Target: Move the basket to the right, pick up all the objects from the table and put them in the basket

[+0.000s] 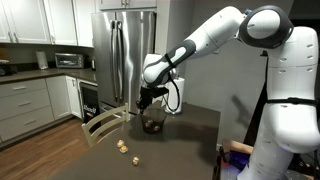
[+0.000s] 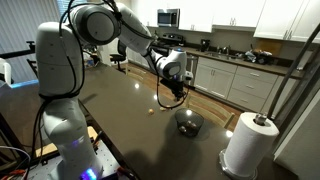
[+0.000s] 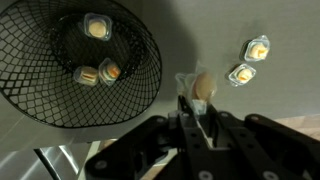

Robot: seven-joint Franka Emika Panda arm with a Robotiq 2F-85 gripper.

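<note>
The dark wire-mesh basket (image 3: 90,55) sits on the dark table (image 3: 260,110) and holds three pale tan pieces (image 3: 97,28). It shows in both exterior views (image 1: 153,125) (image 2: 189,122). My gripper (image 3: 197,100) is shut on one tan piece (image 3: 202,87), just beside the basket's rim and above the table. It hangs a little above and beside the basket in both exterior views (image 1: 147,100) (image 2: 168,95). Three more tan pieces (image 3: 257,47) (image 3: 242,73) lie on the table away from the basket, and they also show in an exterior view (image 1: 122,146) (image 1: 133,157).
A pale wooden chair (image 1: 105,125) stands at the table's edge near the loose pieces. A white paper-towel roll (image 2: 250,143) stands beyond the basket. A steel fridge (image 1: 125,50) and kitchen cabinets (image 1: 25,100) are behind the table.
</note>
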